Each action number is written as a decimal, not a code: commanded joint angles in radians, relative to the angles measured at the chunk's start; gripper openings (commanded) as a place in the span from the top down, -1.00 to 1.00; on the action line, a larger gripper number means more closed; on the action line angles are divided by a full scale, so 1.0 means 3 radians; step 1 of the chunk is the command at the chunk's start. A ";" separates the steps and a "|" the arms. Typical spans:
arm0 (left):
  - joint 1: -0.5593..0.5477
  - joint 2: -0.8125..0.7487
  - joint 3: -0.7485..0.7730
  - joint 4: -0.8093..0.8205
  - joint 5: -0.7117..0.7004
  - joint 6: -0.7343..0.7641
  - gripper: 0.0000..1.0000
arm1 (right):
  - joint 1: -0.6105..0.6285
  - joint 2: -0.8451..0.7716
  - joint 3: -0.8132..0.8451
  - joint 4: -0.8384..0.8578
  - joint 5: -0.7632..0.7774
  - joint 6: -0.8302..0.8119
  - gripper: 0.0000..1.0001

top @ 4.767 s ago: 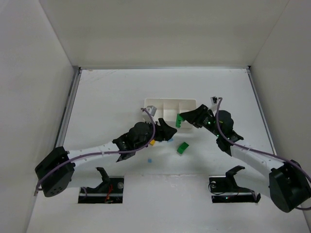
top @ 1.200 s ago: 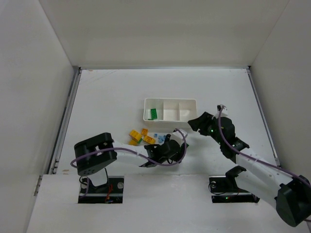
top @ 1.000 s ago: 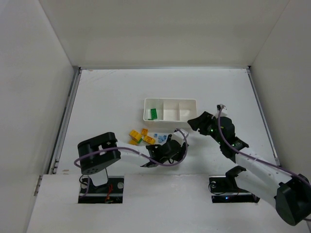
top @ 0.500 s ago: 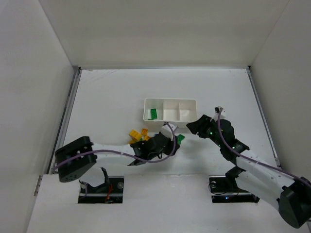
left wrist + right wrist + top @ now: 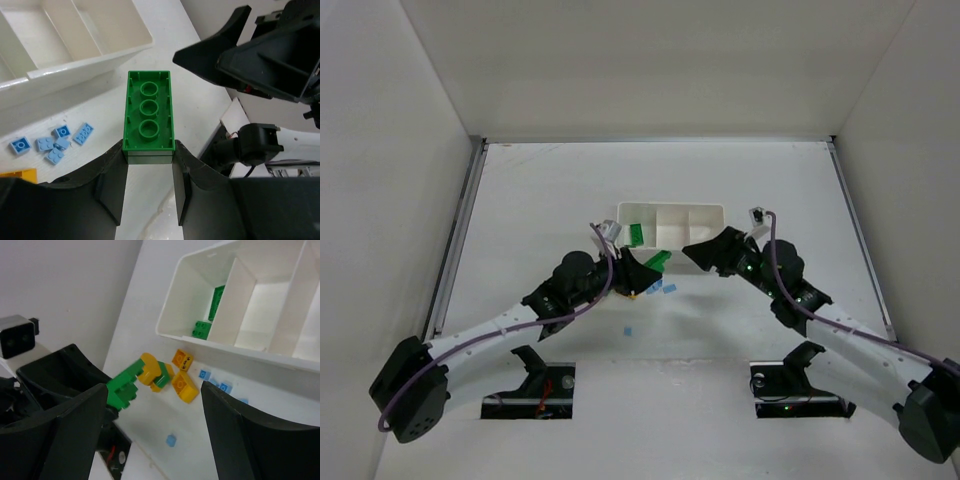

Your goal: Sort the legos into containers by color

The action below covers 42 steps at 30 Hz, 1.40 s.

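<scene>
My left gripper [image 5: 645,264] [image 5: 149,154] is shut on one end of a green lego brick [image 5: 656,260] [image 5: 149,110], held above the table just in front of the white three-compartment tray [image 5: 670,208] [image 5: 90,55]. The tray's left compartment holds green bricks [image 5: 636,234] [image 5: 215,300]; the other two look bare. Yellow bricks [image 5: 184,386] and tiny light blue ones [image 5: 55,145] [image 5: 224,387] lie in front of the tray. My right gripper [image 5: 692,252] [image 5: 154,390] hangs open and empty at the tray's front right, facing the held brick.
One light blue piece [image 5: 627,330] [image 5: 171,441] lies apart, nearer the arm bases. A small green piece sits among the yellow bricks [image 5: 162,377]. White walls enclose the table on three sides. The two grippers are close together in front of the tray.
My left arm has swung up from the near table with the green brick and carried it toward the tray. My right gripper has opened wider and shifted left along the tray's front.
</scene>
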 commanded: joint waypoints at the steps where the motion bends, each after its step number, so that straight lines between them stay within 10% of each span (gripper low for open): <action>1: -0.0035 -0.0120 -0.0025 0.0025 0.0223 -0.0066 0.64 | 0.0097 0.0172 0.0218 0.0404 -0.0067 0.0217 -0.64; 42: -0.0715 0.0074 0.0149 0.0030 -0.1152 0.0639 0.69 | 0.0455 0.1068 0.0336 0.0624 0.0040 0.0647 0.01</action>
